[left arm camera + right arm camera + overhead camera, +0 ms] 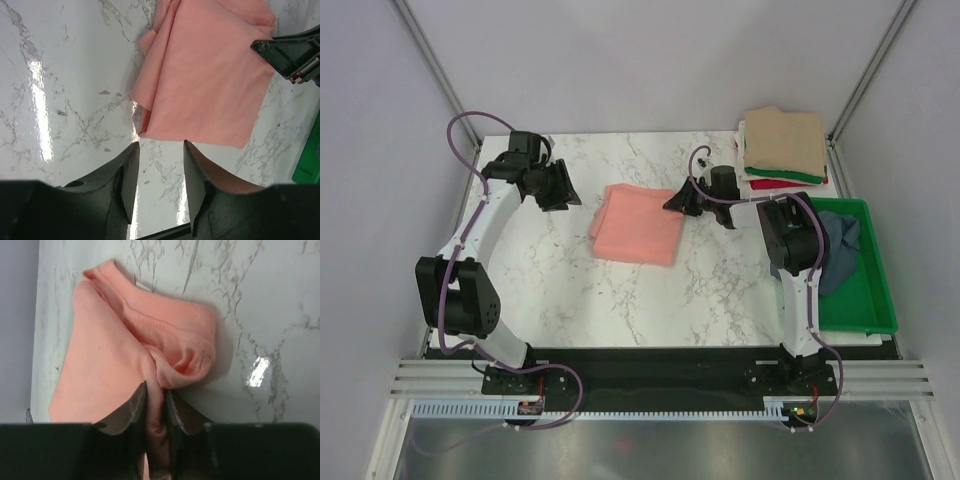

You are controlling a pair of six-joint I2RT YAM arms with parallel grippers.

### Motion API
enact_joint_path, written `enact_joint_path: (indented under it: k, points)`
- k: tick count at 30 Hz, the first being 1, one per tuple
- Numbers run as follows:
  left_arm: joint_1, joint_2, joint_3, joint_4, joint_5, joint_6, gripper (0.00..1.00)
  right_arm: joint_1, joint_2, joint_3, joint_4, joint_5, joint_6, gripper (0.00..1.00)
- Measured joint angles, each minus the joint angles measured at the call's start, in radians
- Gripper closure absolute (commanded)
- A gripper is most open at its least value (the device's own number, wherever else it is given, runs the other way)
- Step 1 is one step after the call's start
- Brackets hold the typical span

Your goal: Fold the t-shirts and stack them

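On the salmon-pink t-shirt (638, 225), my right pincer (155, 388) clamps one bunched edge, left pincer (161, 147) released; lifting could undo the fold.

We see a white marble-patterned table top (560, 290) with grey veins, glossy enough to show streaks of bright glare (40, 105) from light overhead. Plain pale grey walls (650, 60) close it in at the back and on both sides, and slim metal posts (433, 62) slant up from the two far corners. Along the near edge we find a black base strip (660, 365), silver aluminium rails (430, 380) at its ends, and below them a grey, faintly reflective surface (650, 450)
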Motion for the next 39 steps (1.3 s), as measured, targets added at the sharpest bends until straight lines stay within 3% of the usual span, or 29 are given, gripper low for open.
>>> enact_joint_path:
  k: [3,9,14,21,30,39]
  points:
    - [0.0,0.0,0.0,0.0,0.002,0.0,0.53,0.001,0.015,-0.057,0.101,-0.056,0.06,1.0]
    - [-0.005,-0.017,-0.018,0.006,0.0,0.0,0.54,0.002,0.012,-0.095,0.152,-0.13,0.086,1.0]
    - [-0.023,-0.169,-0.134,0.016,-0.031,0.0,0.54,0.008,-0.127,-0.03,-0.17,-0.077,-0.103,1.0]
    - [-0.064,-0.487,-0.365,0.044,-0.314,0.01,0.52,0.011,-0.397,0.166,-0.535,0.117,-0.444,1.0]
    - [-0.089,-0.436,-0.389,0.077,-0.363,0.029,0.53,-0.049,-0.493,0.336,-0.763,0.369,-0.737,1.0]
    - [-0.126,-0.42,-0.391,0.079,-0.389,0.031,0.54,-0.095,-0.542,0.404,-0.886,0.487,-0.881,1.0]
